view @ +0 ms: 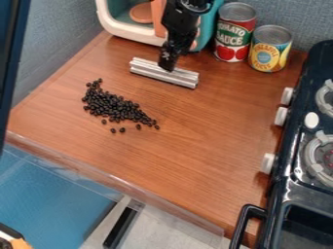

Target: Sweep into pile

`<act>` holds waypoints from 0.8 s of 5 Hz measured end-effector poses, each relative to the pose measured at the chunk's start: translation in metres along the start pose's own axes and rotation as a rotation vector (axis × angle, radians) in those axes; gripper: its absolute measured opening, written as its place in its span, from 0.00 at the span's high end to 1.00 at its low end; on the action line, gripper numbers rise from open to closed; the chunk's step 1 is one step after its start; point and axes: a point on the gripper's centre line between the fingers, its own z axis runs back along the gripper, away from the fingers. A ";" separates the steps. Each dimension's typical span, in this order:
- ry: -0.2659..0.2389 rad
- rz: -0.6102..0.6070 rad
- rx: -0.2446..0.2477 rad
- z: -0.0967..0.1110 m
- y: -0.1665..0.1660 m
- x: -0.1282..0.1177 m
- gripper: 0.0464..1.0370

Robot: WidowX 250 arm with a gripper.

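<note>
While the dark beans (116,107) lie in a loose, elongated patch on the left part of the wood-grained desk (195,141), the silver bar (185,79) lies apart from them, toward the upper right in the camera view. The patch narrows toward its lower right end, and a few single beans lie detached along its lower edge. The bar is ridged along its length and slants slightly down to the right. Above its middle hangs the black end effector (168,64), its fingers close together and closed on the bar. Behind the arm stands a white and teal box (114,25), with a round orange-brown piece (141,13) inside. To the right of this box are two upright cans: a red one (234,35) and, just beside it, a shorter yellow and blue one (269,50). Along the right side of the view lies a black toy stove (296,197), with white knobs (282,116) on its side facing the desk and a black handle (244,222) at its lower left. A blue-grey wall (71,29) bounds the upper left.
</note>
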 end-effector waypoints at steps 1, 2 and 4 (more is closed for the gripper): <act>-0.003 0.004 0.013 -0.006 0.004 0.002 0.04; -0.010 0.010 0.023 -0.011 0.008 0.002 0.04; -0.013 0.015 0.038 -0.017 0.014 0.001 0.06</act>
